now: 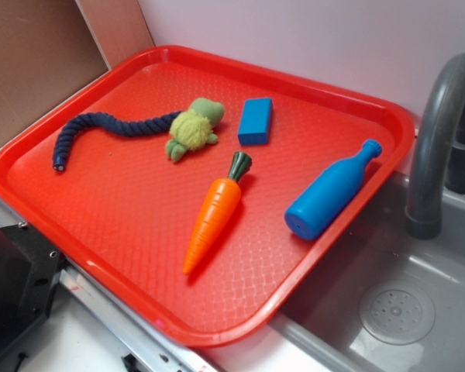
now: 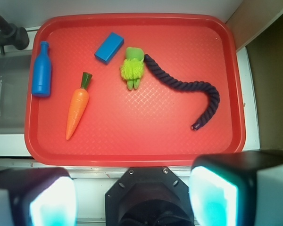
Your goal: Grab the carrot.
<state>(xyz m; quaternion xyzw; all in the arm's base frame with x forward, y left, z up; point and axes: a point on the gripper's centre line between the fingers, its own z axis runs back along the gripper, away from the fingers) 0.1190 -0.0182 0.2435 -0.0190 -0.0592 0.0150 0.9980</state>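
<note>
Approach stage: my pincer [image 2: 132, 197], fingers spread, hangs above the tray [image 2: 132, 153]; next, descend astride the carrot [image 2: 77, 107].

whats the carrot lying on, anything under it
The carrot lies straight on the red tray, with nothing else visibly beneath it. The strip of tray right under its body is covered and can't be checked.

orange carrot [image 1: 213, 215] lying on red tray [image 1: 77, 232], blue bottle [image 1: 331, 191] beside it
</note>
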